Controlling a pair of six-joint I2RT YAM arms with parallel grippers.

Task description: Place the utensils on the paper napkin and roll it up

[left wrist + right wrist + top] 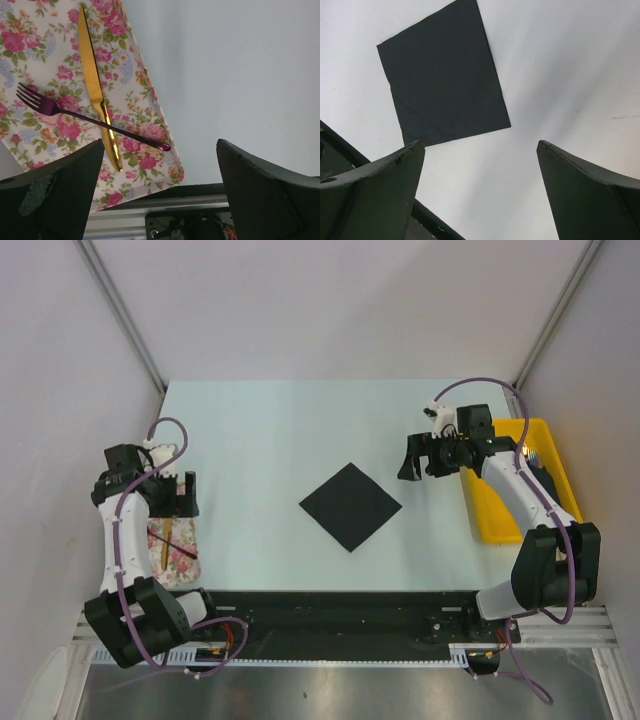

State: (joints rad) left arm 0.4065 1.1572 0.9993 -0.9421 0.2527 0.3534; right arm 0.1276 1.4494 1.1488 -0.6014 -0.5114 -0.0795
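The black paper napkin point(350, 505) lies flat on the table as a diamond, also seen in the right wrist view point(442, 75). The utensils, a gold knife point(94, 82) and a purple fork point(75, 113) laid across it, rest on a floral tray point(145, 120) at the near left point(176, 548). My left gripper point(183, 492) hovers open over the tray's far end, its jaws point(160, 165) wide apart and empty, the fork's handle tip just beyond them. My right gripper point(420, 468) stands open and empty to the right of the napkin, above bare table point(480, 165).
A yellow bin point(500, 510) sits at the right edge under the right arm. A black rail point(340, 610) runs along the table's near edge, close to the tray. Grey walls close in the sides and back.
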